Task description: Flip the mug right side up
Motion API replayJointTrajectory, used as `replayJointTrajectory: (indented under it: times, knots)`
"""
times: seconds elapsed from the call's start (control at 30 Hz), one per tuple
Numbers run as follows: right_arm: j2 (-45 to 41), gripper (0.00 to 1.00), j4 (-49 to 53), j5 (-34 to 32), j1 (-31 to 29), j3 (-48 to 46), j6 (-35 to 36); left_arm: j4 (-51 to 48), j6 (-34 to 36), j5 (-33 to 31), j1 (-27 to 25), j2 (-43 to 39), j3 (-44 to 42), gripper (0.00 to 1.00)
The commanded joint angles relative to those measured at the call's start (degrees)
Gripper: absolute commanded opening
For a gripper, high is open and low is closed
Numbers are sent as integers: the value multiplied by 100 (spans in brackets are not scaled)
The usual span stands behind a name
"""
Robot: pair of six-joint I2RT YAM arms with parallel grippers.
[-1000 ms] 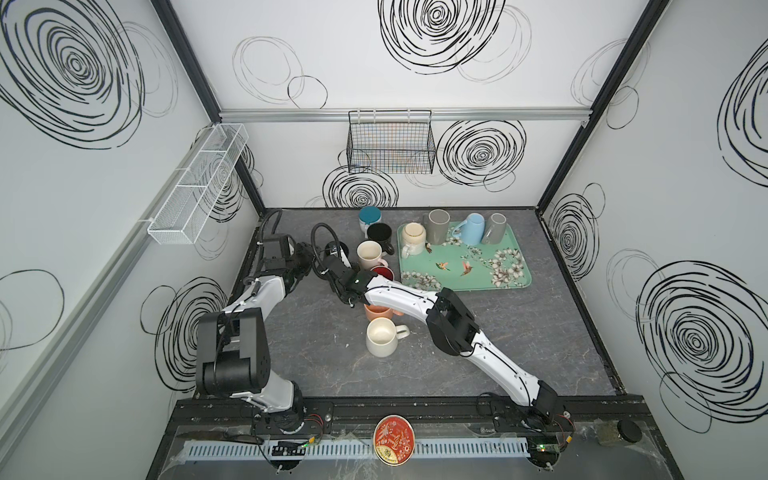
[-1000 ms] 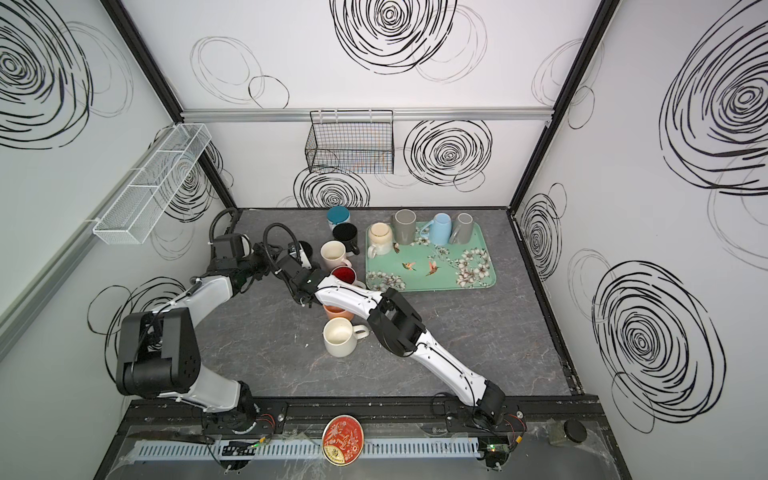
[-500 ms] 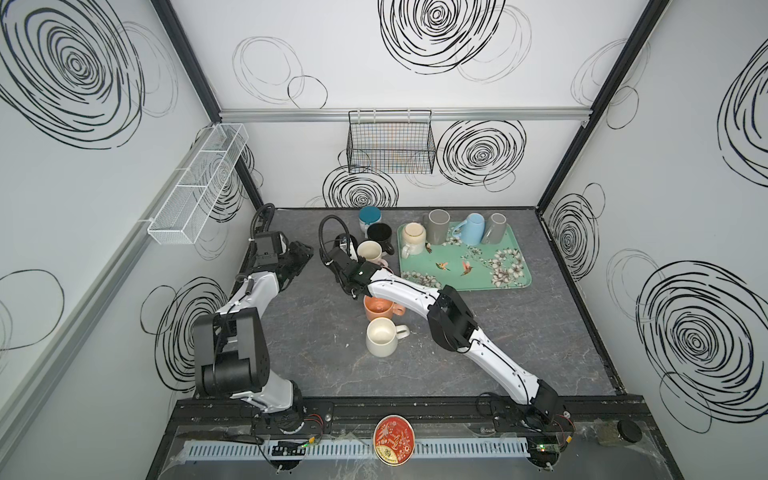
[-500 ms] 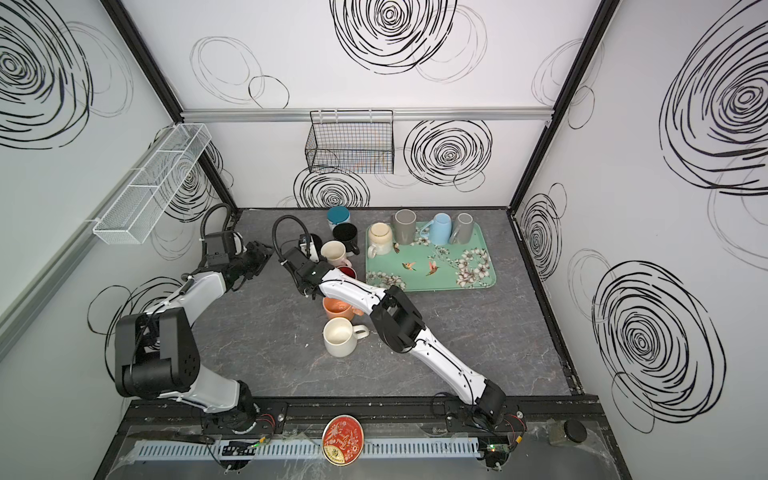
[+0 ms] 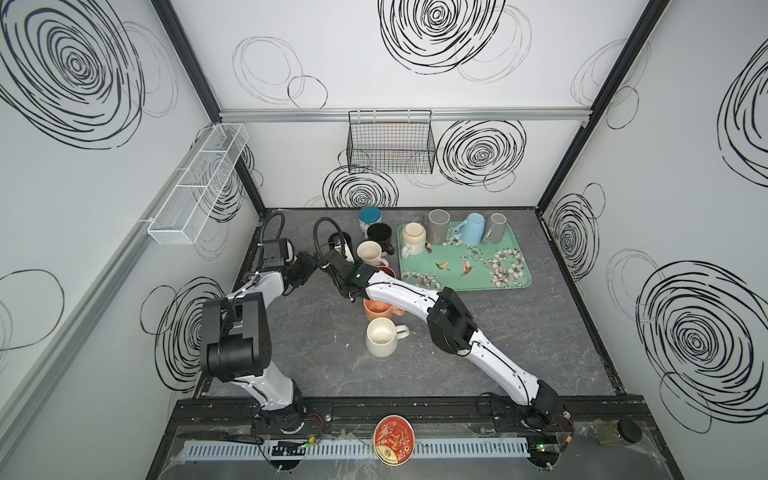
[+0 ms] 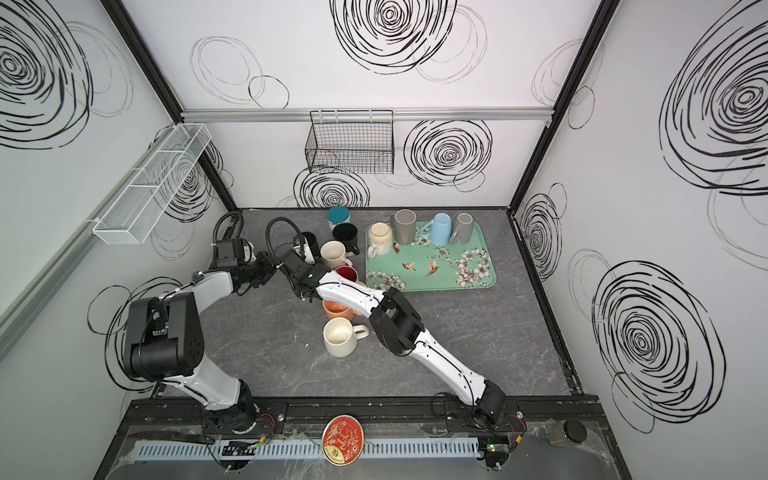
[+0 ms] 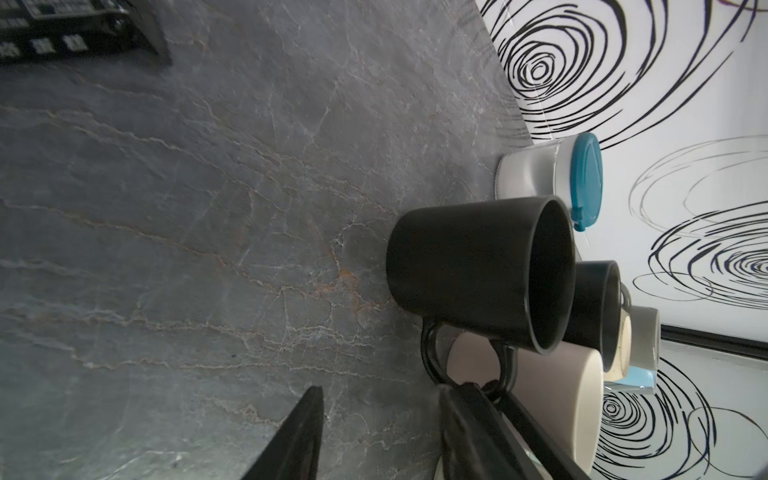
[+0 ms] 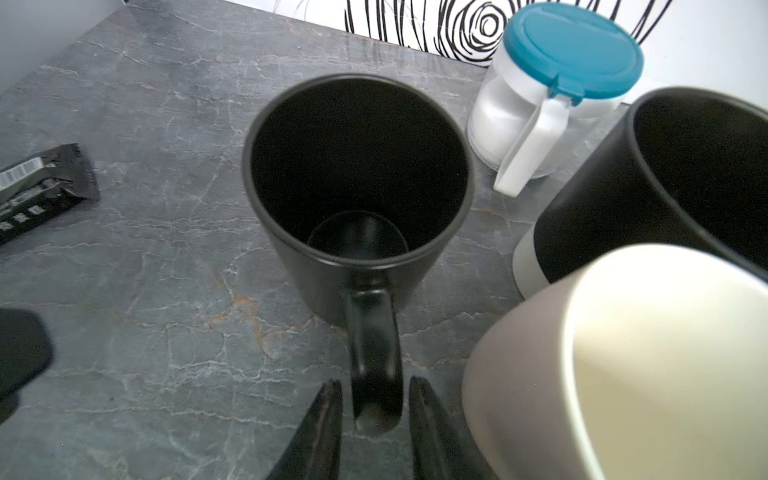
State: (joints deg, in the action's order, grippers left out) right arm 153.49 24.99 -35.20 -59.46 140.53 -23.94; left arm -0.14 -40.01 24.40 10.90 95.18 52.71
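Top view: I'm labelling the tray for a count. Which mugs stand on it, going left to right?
cream mug → taupe mug → light blue mug → grey mug

1. You're working on a grey, marble-veined tabletop (image 5: 519, 332).
2. At its back stand a teal-lidded jar (image 5: 370, 216), a black mug (image 8: 357, 166) (mouth up) and a pale-based black mug (image 5: 379, 232).
3. Coming forward from those: a beige mug (image 5: 369, 252), red mug (image 5: 386, 272), orange mug (image 5: 377, 308) and cream mug (image 5: 381, 336), all mouth up.
4. A teal floral tray (image 5: 498, 274) lies flat beside them, on the right in both top views.
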Motion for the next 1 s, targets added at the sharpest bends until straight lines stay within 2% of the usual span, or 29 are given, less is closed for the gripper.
replayJointTrajectory:
  times: [0.0,0.17,0.37,0.53,0.77,0.97]
  knots:
    - [-496,36,-161,191,-22,-50,143,221,175,80,-44,247,112,46]
    - [-823,41,-150,590,-39,-52,182,78,313,99,-69,510,430,40]
    - [-1453,45,-149,826,-39,-68,251,121,335,270,-233,1199,1021,31]
    - [-1984,49,166,1007,158,-113,215,44,255,331,-511,1695,1603,29]
    - [-3063,52,858,1356,1196,-1206,-116,-89,102,210,-875,2015,2138,29]
    - [-4127,54,33,1931,2305,-3036,38,-239,-16,-48,-946,2020,2321,30]
